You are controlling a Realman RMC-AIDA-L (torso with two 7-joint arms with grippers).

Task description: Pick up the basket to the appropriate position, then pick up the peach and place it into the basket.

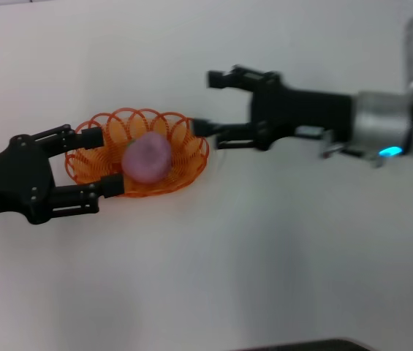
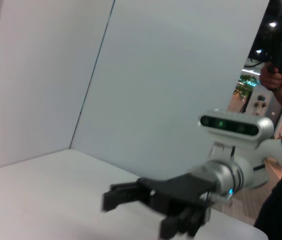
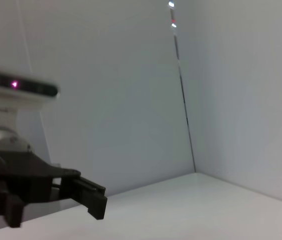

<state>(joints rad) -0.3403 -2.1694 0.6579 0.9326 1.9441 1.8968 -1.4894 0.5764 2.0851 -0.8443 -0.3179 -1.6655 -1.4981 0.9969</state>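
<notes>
Left gripper [image 1: 98, 163] at the left end of the basket [image 1: 184, 167], fingers spread wide above its rim, not clamped. Peach [image 1: 147, 158] sits inside the basket, on the white table [image 1: 264, 256]. Right gripper [image 1: 205, 102] just right of the basket, fingers apart, empty, lower finger near the rim.
</notes>
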